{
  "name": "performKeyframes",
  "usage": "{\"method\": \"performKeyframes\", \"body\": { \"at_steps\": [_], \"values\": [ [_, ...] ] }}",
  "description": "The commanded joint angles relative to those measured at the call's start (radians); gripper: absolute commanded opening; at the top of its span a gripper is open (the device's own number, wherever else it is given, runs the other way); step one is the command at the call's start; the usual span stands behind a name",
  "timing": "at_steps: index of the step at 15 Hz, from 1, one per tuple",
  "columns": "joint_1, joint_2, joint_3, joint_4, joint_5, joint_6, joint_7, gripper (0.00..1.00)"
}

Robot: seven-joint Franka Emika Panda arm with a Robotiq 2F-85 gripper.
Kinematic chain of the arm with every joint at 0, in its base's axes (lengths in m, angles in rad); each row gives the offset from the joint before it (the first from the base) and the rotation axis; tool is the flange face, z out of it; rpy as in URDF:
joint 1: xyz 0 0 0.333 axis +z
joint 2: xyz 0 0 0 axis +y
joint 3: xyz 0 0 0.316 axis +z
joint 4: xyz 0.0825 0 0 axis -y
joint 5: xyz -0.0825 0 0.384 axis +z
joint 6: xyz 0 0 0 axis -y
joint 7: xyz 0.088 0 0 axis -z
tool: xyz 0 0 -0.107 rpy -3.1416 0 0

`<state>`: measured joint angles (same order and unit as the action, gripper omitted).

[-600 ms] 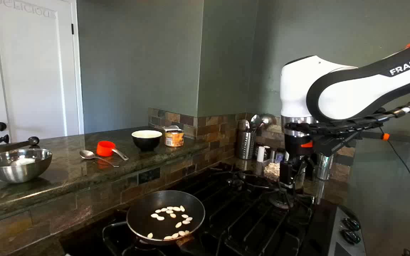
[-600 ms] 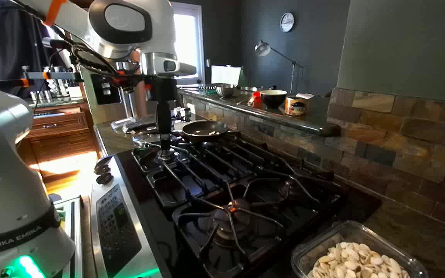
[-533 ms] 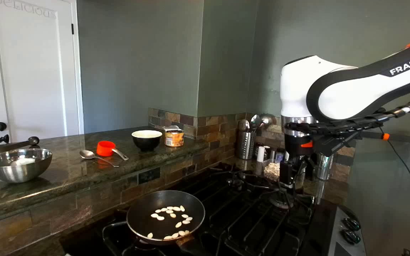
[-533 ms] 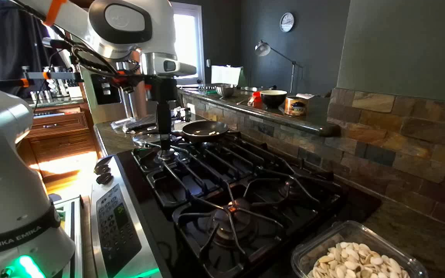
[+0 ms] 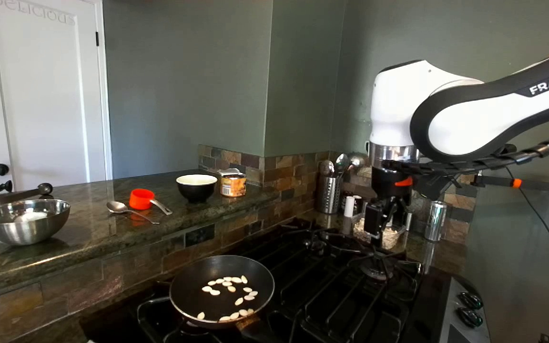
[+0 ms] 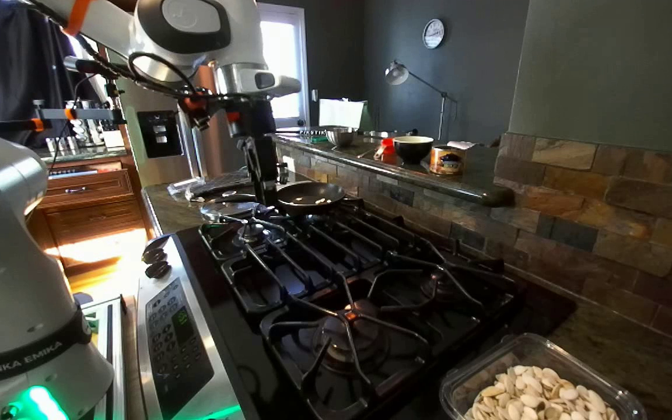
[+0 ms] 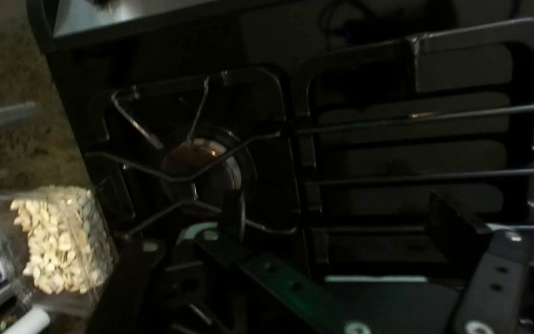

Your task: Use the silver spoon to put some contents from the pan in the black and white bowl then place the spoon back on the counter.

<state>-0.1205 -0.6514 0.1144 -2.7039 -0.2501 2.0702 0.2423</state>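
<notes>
Grey-green walls (image 5: 184, 85), with a band of multicoloured stone tile (image 5: 231, 157) along their foot, behind a dark, glossy, speckled stone desk (image 5: 86, 228) raised above a black stove top (image 6: 248, 356).

On the desk, near the stove-side edge: silver spoon (image 5: 118, 207), head inward, handle tip toward that edge. Just beside the spoon, a red measuring cup (image 5: 141, 199) with metal handle; cannot tell about contact. Toward the end corner by the tile: black and white bowl (image 5: 196, 194), upright, dark outside, pale inside. Just beside the bowl, nearer still to that corner, a small can (image 5: 233, 186). Well away from that corner, past the spoon: steel mixing bowl (image 5: 22, 233).

Below the stove-side edge, on the stove top: pan (image 5: 236, 267), handle turned away from the desk, with contents (image 5: 231, 288), pale flat pieces, scattered inside. Well past the end corner, lower down: clear plastic tub (image 6: 508, 357) holding a heap (image 6: 537, 396) of similar pieces.

End effector (image 7: 336, 215) out from the stove-side edge, pointing down over the stove top, well apart from spoon and bowl. Wrist view dim, blurred, but fingers (image 7: 457, 232) clearly spread wide, nothing held between.
</notes>
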Motion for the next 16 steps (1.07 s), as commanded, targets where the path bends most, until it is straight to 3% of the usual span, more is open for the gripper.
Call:
{"method": "performKeyframes", "body": {
  "at_steps": [1,6,10,13,16],
  "values": [
    [0.034,0.039,0.048,0.106,-0.093,0.017,-0.031,1.0],
    [0.082,0.158,0.107,0.282,-0.22,0.09,-0.09,1.0],
    [0.111,0.281,0.115,0.391,-0.305,0.282,-0.137,1.0],
    [0.151,0.389,0.099,0.465,-0.243,0.439,-0.18,1.0],
    [0.196,0.492,0.109,0.547,-0.157,0.441,-0.202,1.0]
  ]
}}
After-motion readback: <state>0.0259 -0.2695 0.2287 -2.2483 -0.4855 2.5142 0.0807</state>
